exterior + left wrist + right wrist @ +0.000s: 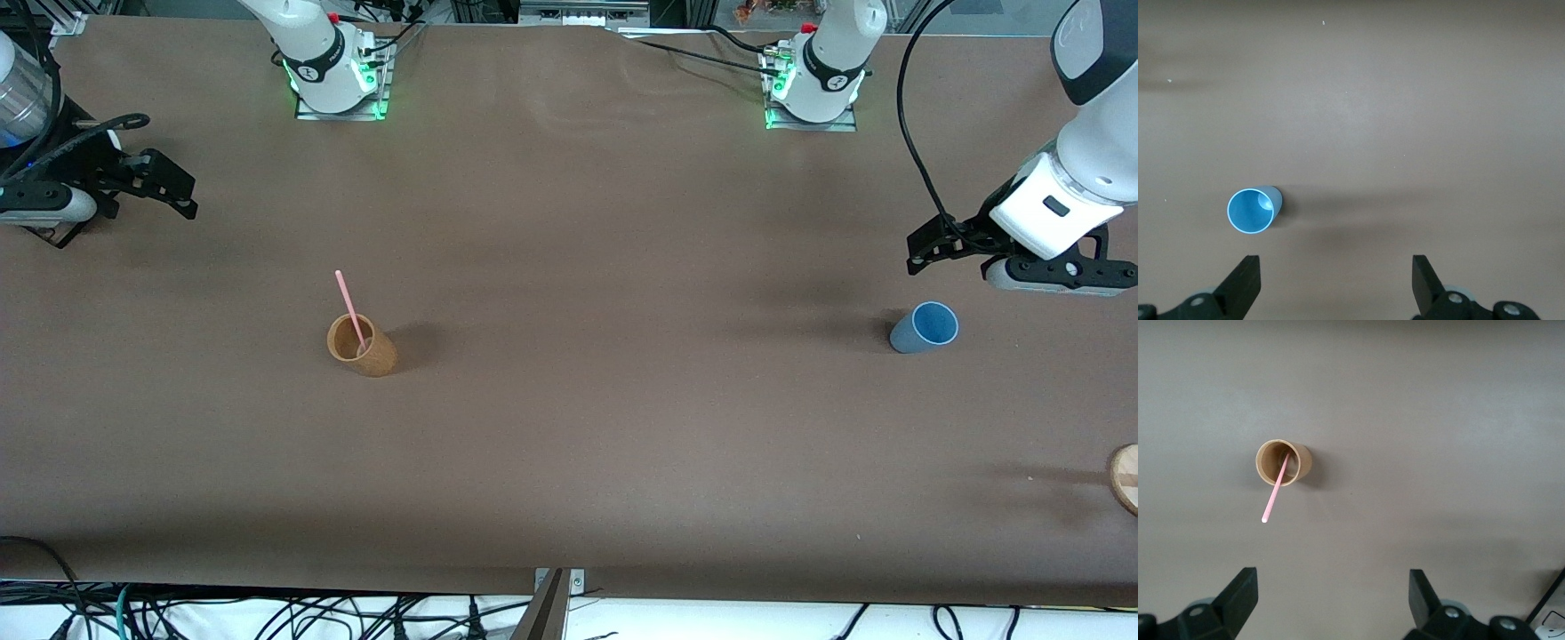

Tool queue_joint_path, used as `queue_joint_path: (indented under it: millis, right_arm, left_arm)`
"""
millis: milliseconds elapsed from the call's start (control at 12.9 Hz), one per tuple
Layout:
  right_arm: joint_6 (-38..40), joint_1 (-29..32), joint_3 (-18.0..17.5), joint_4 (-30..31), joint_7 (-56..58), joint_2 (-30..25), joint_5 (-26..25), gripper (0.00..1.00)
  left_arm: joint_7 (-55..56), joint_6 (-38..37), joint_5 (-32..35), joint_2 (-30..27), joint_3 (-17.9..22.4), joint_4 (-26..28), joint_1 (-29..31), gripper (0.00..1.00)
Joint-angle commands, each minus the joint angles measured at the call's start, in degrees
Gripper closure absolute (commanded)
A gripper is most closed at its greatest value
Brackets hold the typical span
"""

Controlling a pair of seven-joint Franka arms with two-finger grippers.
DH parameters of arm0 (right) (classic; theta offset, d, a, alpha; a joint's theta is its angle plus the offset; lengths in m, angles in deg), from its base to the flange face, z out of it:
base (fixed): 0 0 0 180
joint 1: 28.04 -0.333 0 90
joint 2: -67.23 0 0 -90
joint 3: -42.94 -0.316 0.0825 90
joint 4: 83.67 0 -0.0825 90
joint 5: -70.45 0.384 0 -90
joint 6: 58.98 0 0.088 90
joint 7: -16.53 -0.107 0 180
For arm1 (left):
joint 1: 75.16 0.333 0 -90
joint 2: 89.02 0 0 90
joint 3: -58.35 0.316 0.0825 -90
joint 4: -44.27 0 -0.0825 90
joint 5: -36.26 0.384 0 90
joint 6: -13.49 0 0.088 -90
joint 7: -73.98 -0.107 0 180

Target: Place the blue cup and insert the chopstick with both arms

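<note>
The blue cup (pixel 925 327) stands upright and empty on the brown table toward the left arm's end; it also shows in the left wrist view (pixel 1253 210). My left gripper (pixel 925 251) hangs open and empty over the table beside the cup, apart from it; its own view shows it too (pixel 1336 267). The pale-pink chopstick (pixel 349 308) leans inside a tan-brown cup (pixel 362 345) toward the right arm's end, seen also in the right wrist view (pixel 1273 495). My right gripper (pixel 182 197) is open and empty, up in the air well off from that cup (pixel 1281 461).
A round wooden object (pixel 1127 478) lies partly out of view at the table's edge at the left arm's end, nearer the camera than the blue cup. The arm bases (pixel 338 80) stand along the table's back edge. Cables hang below the front edge.
</note>
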Motion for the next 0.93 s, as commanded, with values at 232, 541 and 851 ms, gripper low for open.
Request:
queue_joint_path:
  millis: [232,541,851]
  right_arm:
    - [1.5,-0.35,-0.3,-1.12,2.93,1.98,0.63,0.0]
    - [0.71,-3.95,-0.39,-1.39,2.34,7.68,0.89,0.0]
    - [-2.71,-6.76,-0.39,-1.3,0.14,15.24,2.12,0.01]
  left_arm:
    - [0.28,-1.49,-0.63,0.72,-0.4,-1.97,-0.14,0.0]
    - [0.37,-1.49,-0.63,0.72,-0.4,-1.97,-0.14,0.0]
    - [0.37,-1.49,-0.63,0.72,-0.4,-2.05,-0.22,0.0]
